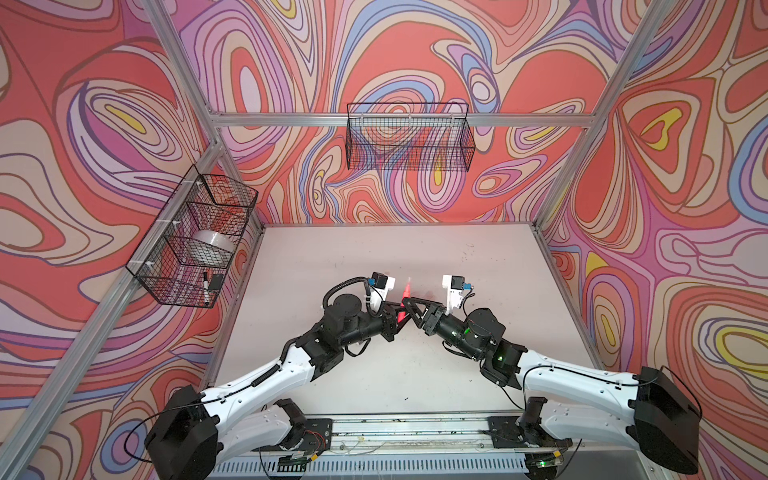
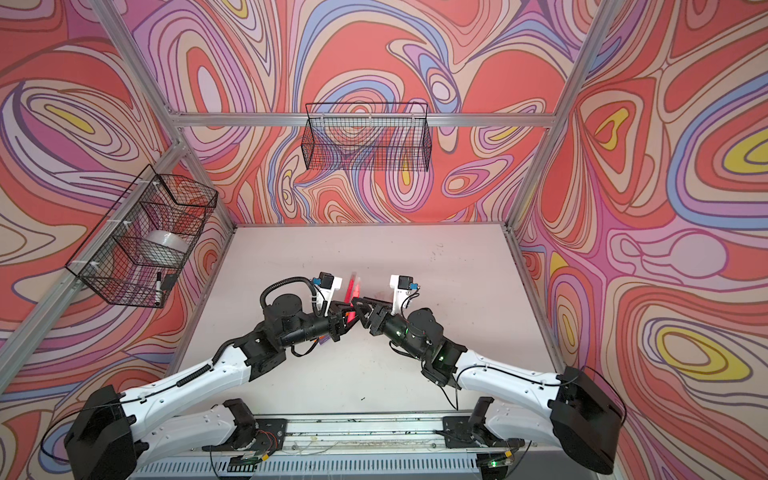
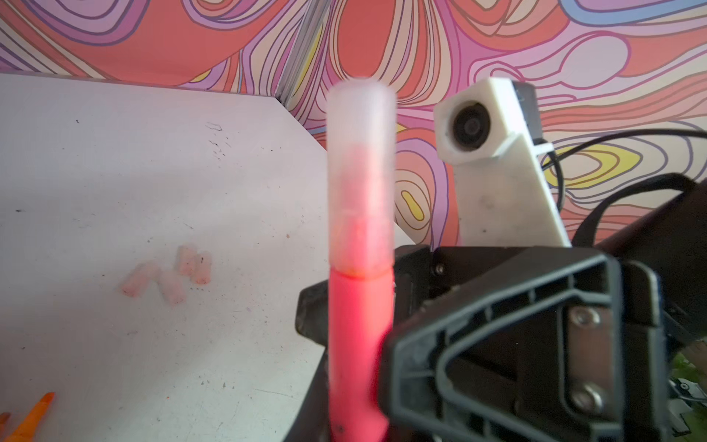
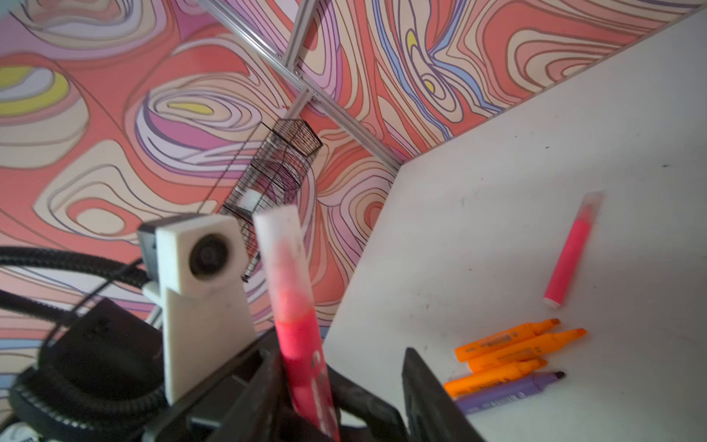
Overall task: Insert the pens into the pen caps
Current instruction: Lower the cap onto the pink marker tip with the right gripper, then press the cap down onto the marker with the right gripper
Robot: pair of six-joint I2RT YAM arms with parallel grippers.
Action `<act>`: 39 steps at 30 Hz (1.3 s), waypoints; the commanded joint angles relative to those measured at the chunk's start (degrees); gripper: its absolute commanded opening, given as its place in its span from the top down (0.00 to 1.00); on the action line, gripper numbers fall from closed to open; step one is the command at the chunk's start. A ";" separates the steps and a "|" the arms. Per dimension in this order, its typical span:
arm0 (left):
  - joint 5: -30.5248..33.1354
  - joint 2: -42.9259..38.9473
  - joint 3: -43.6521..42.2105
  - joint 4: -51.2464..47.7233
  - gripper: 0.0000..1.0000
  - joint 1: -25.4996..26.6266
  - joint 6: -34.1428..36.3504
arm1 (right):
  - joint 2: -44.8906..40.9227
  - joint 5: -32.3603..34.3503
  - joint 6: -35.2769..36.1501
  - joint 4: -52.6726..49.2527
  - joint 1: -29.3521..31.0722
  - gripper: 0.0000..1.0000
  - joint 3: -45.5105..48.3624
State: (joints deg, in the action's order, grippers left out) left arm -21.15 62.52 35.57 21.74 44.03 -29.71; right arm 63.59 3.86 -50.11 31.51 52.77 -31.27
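Pincers differ: left pincer clenches the capped pink-red pen, right pincer stands released.

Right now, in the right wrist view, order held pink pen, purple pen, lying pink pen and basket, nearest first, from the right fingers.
1. Held pink pen: between the fingers.
2. Purple pen: on the table, close.
3. Lying pink pen: farther along table.
4. Basket: hanging, far back.
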 commanded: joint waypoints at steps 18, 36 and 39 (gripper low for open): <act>17.33 -3.84 -5.27 -1.28 1.00 5.98 24.04 | -7.71 4.65 9.32 -15.81 -0.93 0.31 -6.58; 18.02 -1.20 -4.90 -1.58 1.00 8.20 24.77 | 0.10 1.25 10.51 -15.22 -1.28 0.58 -11.77; 18.41 -0.59 -4.90 -1.27 1.00 8.31 24.88 | 0.82 0.99 10.63 -15.73 -1.27 0.64 -12.48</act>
State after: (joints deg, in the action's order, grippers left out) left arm -3.77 61.28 30.63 19.88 51.94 -5.98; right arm 63.64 5.50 -40.21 16.03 51.77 -41.87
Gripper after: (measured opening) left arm 0.170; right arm 0.375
